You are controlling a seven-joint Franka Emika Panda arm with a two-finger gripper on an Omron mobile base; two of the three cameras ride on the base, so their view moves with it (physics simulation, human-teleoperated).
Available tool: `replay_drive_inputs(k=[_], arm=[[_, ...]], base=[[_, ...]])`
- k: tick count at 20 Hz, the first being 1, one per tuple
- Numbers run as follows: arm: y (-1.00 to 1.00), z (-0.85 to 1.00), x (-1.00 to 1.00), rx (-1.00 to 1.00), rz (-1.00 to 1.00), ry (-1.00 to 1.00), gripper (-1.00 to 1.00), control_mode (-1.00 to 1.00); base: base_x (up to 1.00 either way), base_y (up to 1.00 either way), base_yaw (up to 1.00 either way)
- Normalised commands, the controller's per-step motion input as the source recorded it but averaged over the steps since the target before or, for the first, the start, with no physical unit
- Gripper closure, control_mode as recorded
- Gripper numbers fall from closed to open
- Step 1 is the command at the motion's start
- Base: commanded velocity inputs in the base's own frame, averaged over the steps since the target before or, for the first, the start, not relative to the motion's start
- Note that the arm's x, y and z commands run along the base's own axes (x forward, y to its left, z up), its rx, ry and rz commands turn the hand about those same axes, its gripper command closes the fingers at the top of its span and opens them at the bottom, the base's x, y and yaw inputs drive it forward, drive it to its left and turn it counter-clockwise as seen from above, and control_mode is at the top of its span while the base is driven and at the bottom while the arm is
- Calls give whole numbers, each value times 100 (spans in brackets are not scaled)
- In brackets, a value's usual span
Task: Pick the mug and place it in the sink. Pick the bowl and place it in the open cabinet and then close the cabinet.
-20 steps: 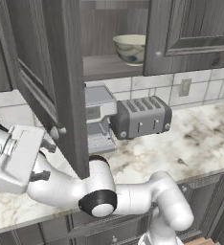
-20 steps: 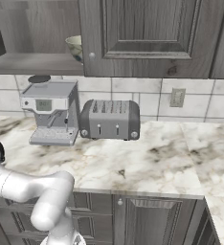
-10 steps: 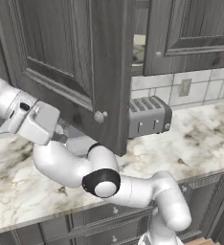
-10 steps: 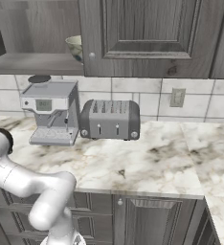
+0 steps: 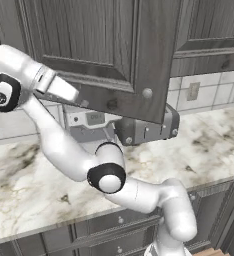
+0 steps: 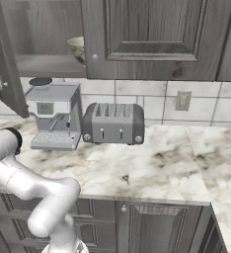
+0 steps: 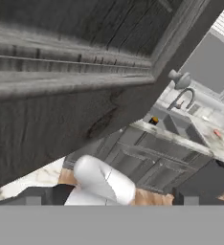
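The cream bowl (image 6: 77, 47) with dark blotches sits on the shelf of the dark wood-grain cabinet (image 6: 48, 65). The cabinet's door (image 5: 104, 55) stands partly swung, its round knob (image 5: 147, 93) at the lower corner. My gripper (image 5: 78, 99) rests against the door's face near its bottom edge, open and holding nothing. In the hand view the door panel (image 7: 61, 81) is very close, and the dark fingertips (image 7: 35, 195) stand wide apart. Far below lies the sink (image 7: 178, 125) with its faucet (image 7: 183, 98); a small orange-rimmed mug (image 7: 153, 120) sits in the basin.
A grey coffee machine (image 6: 53, 116) and a toaster (image 6: 112, 123) stand on the marble counter (image 6: 157, 168) against the tiled wall. A wall outlet (image 6: 182, 100) is to the right. A closed cabinet door (image 6: 152, 34) adjoins the open one. My elbow (image 5: 106, 176) hangs over the counter's front.
The cabinet door has swung steadily toward shut, now covering the bowl and the upper part of the toaster in the left base view. My arm rose and followed the door, gripper staying open.
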Motion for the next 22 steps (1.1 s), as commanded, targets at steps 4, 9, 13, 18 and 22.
replay_drive_inputs(k=[4, 9, 13, 18, 22], arm=[[-53, 0, 100, 22, 40, 18, -100, -100], [-47, 11, 100, 23, 48, -1, -100, -100], [-47, 0, 84, 25, 65, -61, -100, -100], [-34, 0, 92, 28, 56, -75, -100, -100], [-1, -19, 90, 26, 40, -100, -100, -100]], base=[[0, 0, 0], [0, 0, 0], [0, 0, 0], [0, 0, 0], [0, 0, 0]])
